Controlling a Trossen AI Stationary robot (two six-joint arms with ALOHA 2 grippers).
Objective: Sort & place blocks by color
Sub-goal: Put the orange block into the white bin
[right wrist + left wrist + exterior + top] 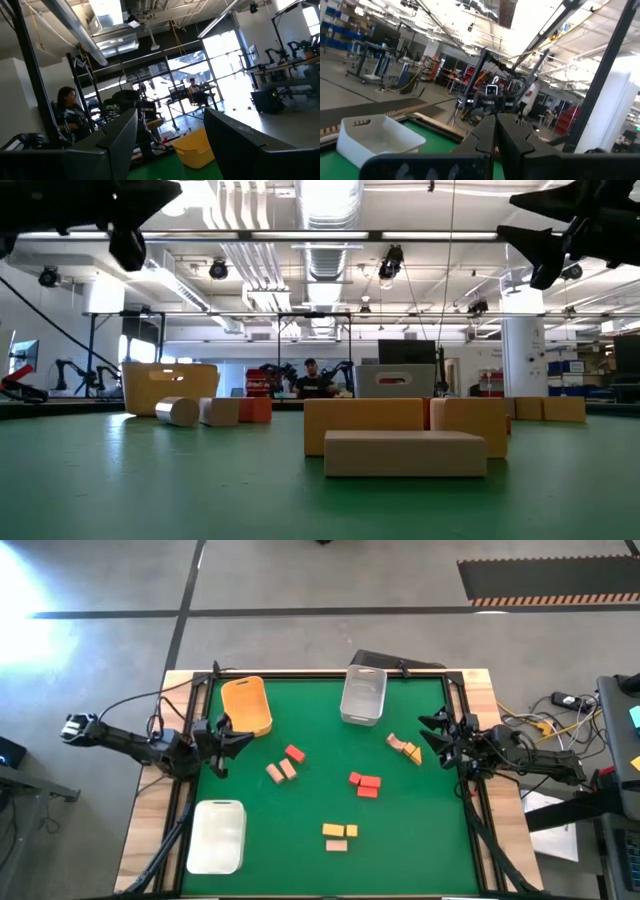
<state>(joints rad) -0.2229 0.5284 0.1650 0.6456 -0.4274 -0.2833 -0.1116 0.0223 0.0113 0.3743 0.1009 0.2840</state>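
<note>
Blocks (366, 783): red, yellow, tan, scattered mid-surface (300, 840), unsorted, none in the bins. Left gripper (232, 743) closed, empty, at the left edge; right gripper (432, 735) half open, empty, at the right edge—seemingly parked before picking.

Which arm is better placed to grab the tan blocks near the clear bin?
Right, probably. The right tool hangs open just beside the tan blocks; the left tool is shut across the table.

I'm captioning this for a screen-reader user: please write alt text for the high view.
Red, yellow-orange and tan blocks lie scattered on a green table with orange, clear and white bins. The left gripper and right gripper wait at opposite edges.
</note>
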